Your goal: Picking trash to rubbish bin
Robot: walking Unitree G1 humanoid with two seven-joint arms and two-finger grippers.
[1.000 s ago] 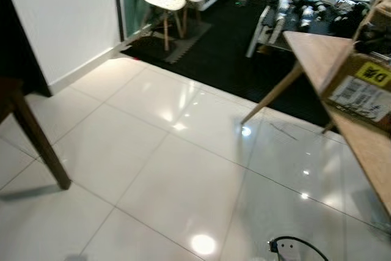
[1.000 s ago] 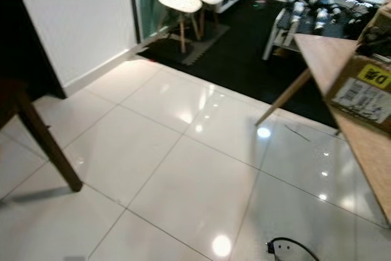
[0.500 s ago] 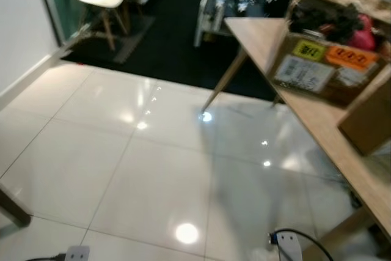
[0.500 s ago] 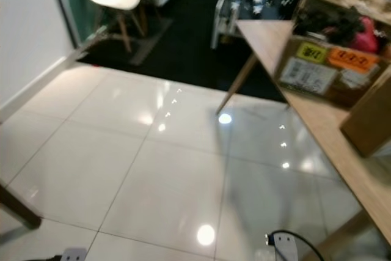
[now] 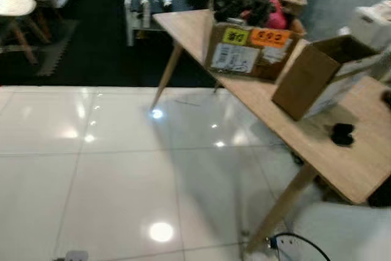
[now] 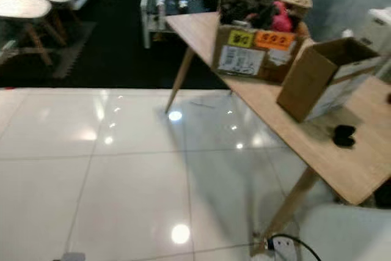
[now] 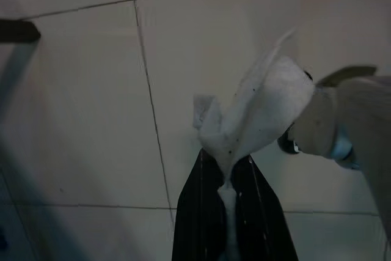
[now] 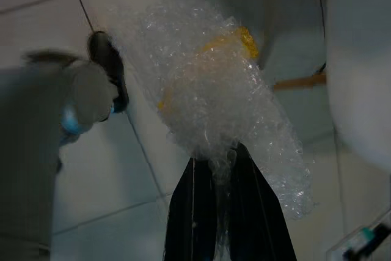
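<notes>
In the left wrist view my left gripper (image 7: 225,175) is shut on a crumpled white tissue (image 7: 253,114), held above the tiled floor. The right wrist view has my right gripper (image 8: 221,169) shut on a wad of clear bubble wrap (image 8: 214,99) with a yellow patch inside. Both arms hang low beside my grey legs (image 7: 348,120). A white chair sits at the lower right in front of the table.
A long wooden table (image 5: 287,120) on slanted legs runs along the right, carrying cardboard boxes (image 5: 253,50), an open box (image 5: 317,71) and a small black item (image 5: 341,132). White chairs (image 5: 21,4) stand far left on a dark mat. Glossy white tiles (image 5: 110,169) lie ahead.
The whole head view has swung to the right: the wall and dark table leg have left the picture, and the wooden table with boxes has come into full view.
</notes>
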